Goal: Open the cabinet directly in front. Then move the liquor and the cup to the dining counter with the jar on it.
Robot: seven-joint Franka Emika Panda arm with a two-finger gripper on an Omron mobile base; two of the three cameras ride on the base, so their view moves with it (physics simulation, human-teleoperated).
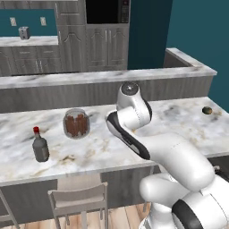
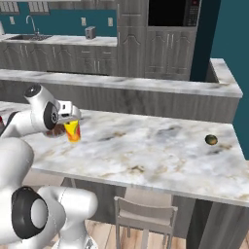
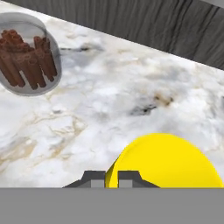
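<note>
My pincer (image 2: 73,127) is clenched on the small bright yellow cup (image 2: 73,131), which hangs tilted just above the long white-grey marbled dining counter (image 2: 160,151). In the hand view the two dark fingertips (image 3: 94,178) pinch the cup's rim, and its round yellow body (image 3: 168,162) bulges out past them over bare marble.

I see open marble around the cup. The near edge of the counter runs well in front of it, with a pale wooden stool (image 1: 78,201) tucked underneath. Behind it the dark grey wood back wall rises to a raised marbled ledge (image 1: 107,77). To the right the slab is bare as far as a small dark round object (image 2: 211,140) near the end edge.

The squat round clear glass jar (image 1: 77,123) stands upright on the counter near the cup. It is smooth-walled and packed with reddish-brown sticks. The small clear greyish glass bottle of liquor (image 1: 40,145), narrow-necked and red-capped, stands upright beside the jar and apart from it, closer to the front edge.

Across the room I note grey wood-grain cabinets (image 2: 165,53), a dark oven recess (image 2: 173,12) and a teal wall.
</note>
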